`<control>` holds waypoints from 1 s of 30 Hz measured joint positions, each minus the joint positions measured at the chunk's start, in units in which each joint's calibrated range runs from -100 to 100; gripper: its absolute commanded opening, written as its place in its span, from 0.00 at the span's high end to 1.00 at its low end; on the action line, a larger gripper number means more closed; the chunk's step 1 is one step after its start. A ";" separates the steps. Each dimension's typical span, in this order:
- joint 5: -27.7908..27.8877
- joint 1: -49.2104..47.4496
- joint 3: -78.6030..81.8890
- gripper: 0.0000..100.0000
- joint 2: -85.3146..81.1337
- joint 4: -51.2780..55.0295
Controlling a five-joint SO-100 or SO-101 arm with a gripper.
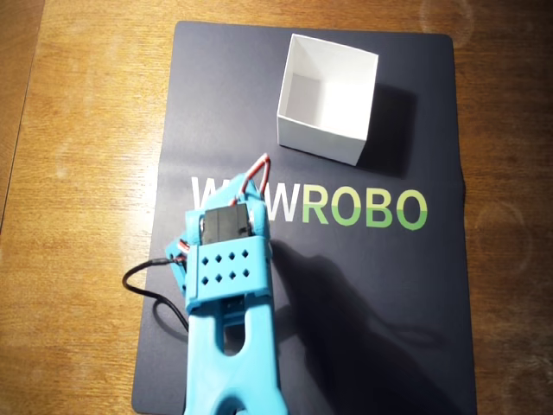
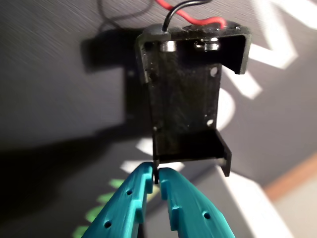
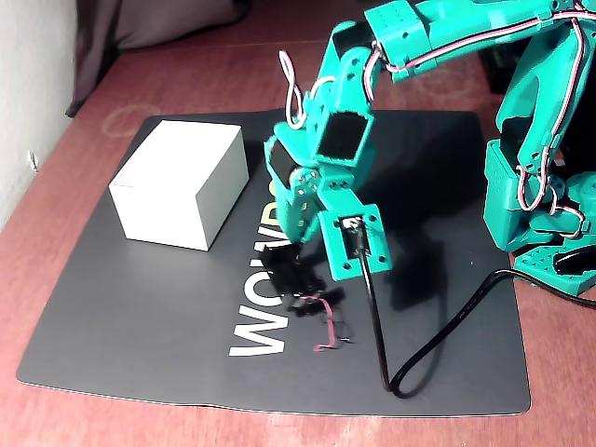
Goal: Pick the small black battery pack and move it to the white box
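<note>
The small black battery pack (image 2: 185, 94) is an empty open holder with red and black wires at its far end. My teal gripper (image 2: 157, 174) is shut on the thin edge of its near wall. In the fixed view the pack (image 3: 291, 275) hangs from the gripper (image 3: 281, 246) just above the black mat, and its wires (image 3: 328, 337) trail onto the mat. The white box (image 3: 177, 182) stands open to the left of the gripper there. In the overhead view the box (image 1: 320, 143) is up and right of the arm (image 1: 229, 259), which hides the pack.
The black mat (image 1: 389, 285) with white and green lettering lies on a wooden table (image 1: 78, 173). A black cable (image 3: 438, 345) runs from the wrist camera across the mat to the right. The arm's base (image 3: 535, 186) stands at the right edge of the fixed view.
</note>
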 measured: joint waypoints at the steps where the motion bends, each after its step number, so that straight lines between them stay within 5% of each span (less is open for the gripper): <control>1: 0.63 -0.12 -1.55 1.00 -0.34 0.00; 10: 4.31 1.11 -16.09 1.00 -1.19 -2.01; 19: 6.67 18.42 -21.45 0.99 -1.19 -19.71; 30: 9.30 35.23 -21.27 0.99 1.44 -27.04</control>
